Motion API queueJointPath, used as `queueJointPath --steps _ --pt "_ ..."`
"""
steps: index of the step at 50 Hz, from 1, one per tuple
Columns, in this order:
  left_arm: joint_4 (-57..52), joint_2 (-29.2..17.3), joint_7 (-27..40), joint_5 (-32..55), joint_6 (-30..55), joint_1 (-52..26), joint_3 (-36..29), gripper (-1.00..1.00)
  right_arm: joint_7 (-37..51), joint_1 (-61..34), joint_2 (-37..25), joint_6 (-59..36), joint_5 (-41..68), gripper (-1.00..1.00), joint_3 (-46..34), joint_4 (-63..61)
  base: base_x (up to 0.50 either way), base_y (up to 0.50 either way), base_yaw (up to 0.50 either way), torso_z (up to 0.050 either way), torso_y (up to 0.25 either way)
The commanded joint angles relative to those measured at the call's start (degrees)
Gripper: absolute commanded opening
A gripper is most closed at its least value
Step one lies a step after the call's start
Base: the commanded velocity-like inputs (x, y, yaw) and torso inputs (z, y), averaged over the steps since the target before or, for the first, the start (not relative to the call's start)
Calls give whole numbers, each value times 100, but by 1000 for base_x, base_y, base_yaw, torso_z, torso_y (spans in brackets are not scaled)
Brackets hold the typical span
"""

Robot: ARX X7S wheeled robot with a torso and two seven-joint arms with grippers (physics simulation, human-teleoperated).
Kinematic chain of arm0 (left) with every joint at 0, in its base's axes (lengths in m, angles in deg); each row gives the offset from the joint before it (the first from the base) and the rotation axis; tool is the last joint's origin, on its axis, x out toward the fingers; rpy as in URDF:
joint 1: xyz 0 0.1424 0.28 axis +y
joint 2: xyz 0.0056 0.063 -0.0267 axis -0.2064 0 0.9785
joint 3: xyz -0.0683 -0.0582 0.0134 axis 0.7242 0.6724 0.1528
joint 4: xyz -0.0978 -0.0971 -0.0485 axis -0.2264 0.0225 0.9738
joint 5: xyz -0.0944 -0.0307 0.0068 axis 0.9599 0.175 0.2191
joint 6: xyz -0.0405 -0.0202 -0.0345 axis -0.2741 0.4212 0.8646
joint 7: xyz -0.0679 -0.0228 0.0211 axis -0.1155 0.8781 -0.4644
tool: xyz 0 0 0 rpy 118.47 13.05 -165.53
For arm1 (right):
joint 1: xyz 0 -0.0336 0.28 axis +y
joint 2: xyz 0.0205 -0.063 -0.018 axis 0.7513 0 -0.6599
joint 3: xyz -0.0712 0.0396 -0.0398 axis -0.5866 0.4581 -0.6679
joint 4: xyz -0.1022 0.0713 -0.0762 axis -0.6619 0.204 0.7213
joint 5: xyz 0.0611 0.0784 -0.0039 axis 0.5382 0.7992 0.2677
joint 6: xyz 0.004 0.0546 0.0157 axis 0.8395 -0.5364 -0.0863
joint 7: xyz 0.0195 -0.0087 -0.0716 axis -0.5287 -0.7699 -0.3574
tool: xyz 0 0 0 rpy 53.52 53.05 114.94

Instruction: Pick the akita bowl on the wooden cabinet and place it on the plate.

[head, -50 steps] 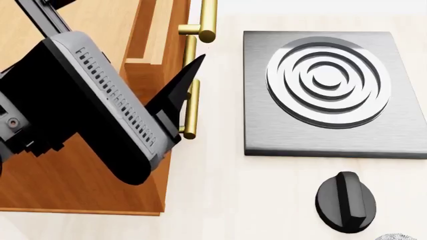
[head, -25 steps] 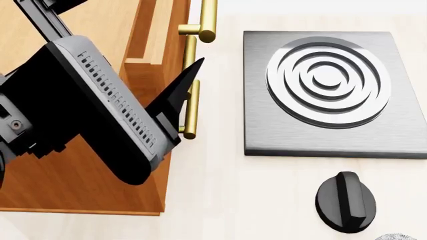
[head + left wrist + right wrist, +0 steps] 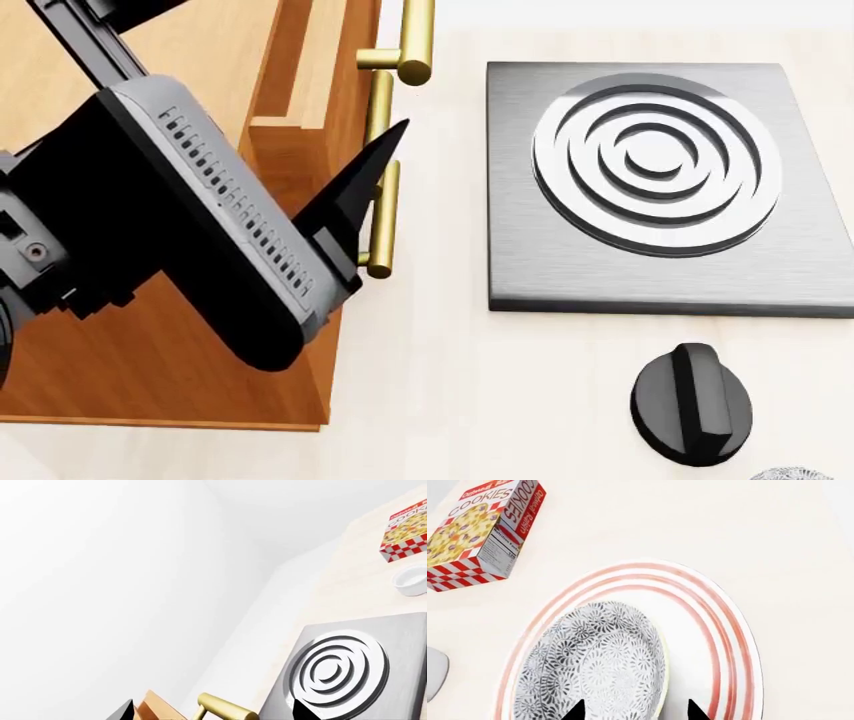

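Observation:
In the right wrist view the akita bowl (image 3: 600,660), white with a dense grey leafy pattern, sits on the plate (image 3: 730,645), whose rim carries red rings. My right gripper (image 3: 634,711) is open. One fingertip hangs over the bowl's inside and the other over bare plate, so they straddle the bowl's rim. My left gripper (image 3: 213,712) is open beside the wooden cabinet (image 3: 160,370), with a brass handle (image 3: 223,708) between its fingertips. In the head view the left arm covers much of the cabinet top, and one black finger (image 3: 354,190) points at the handles.
A steel burner plate (image 3: 661,180) with concentric rings lies right of the cabinet, with a black knob (image 3: 690,403) in front of it. A cookie box (image 3: 484,532) and a plain white cup (image 3: 410,580) stand on the pale counter.
The left arm has shifted very slightly in the head view. Nothing else has visibly moved.

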Motion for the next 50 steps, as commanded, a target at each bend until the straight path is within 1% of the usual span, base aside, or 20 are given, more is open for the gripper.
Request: queueJointPath --steps 1,17,35,50 --pt "1 -17 3 -26 -22 49 -14 100 -55 -6 2 0 -39 100 -14 -13 0 0 0 0 0" --pt "17 -30 4 -32 -30 68 3 100 -100 4 -8 -11 -37 100 -10 -4 0 0 0 0 0" --pt "-45 -51 14 40 64 -23 73 100 295 352 -355 -260 260 100 340 -850 0 0 0 0 0" --pt "-98 -53 42 83 131 -69 112 100 444 556 -572 -344 402 100 612 -1289 0 0 0 0 0"
